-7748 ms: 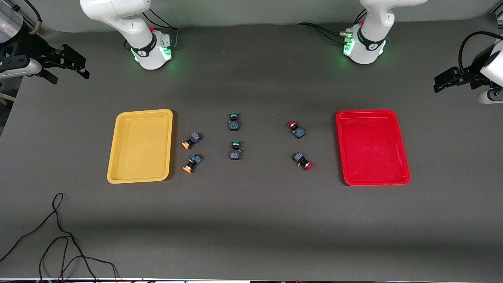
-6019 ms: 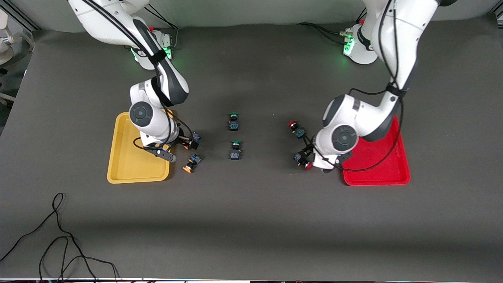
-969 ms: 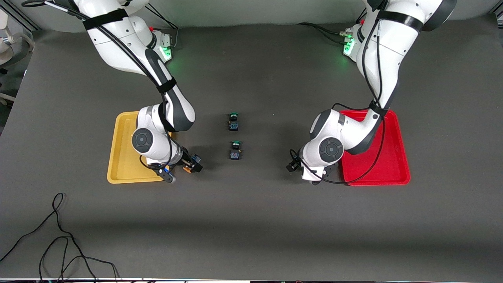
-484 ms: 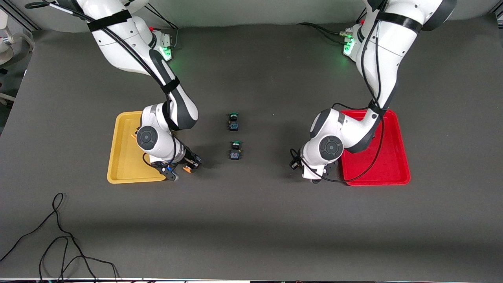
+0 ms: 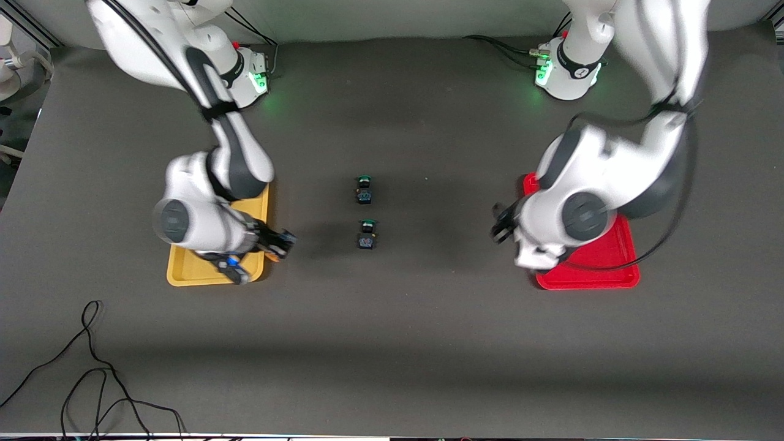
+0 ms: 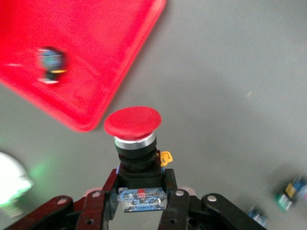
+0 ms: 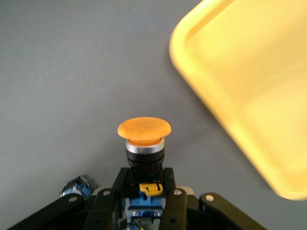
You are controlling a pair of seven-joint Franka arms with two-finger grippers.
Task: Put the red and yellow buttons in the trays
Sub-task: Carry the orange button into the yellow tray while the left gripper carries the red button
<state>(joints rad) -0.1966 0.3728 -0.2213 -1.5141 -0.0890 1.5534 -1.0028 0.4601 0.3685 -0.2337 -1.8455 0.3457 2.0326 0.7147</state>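
Left gripper, lower centre of its wrist view, clamps the black-and-blue body of a red-capped push-button switch; cap juts past the fingertips, just off the shallow red plastic tray, upper left. A blurred second button lies in it.

Right gripper likewise clamps an orange-yellow-capped switch beside the yellow plastic tray, upper right.

A red button is pinched by its body, cap out, over the table beside the red tray, which holds another button. An orange button is likewise held beside the yellow tray.
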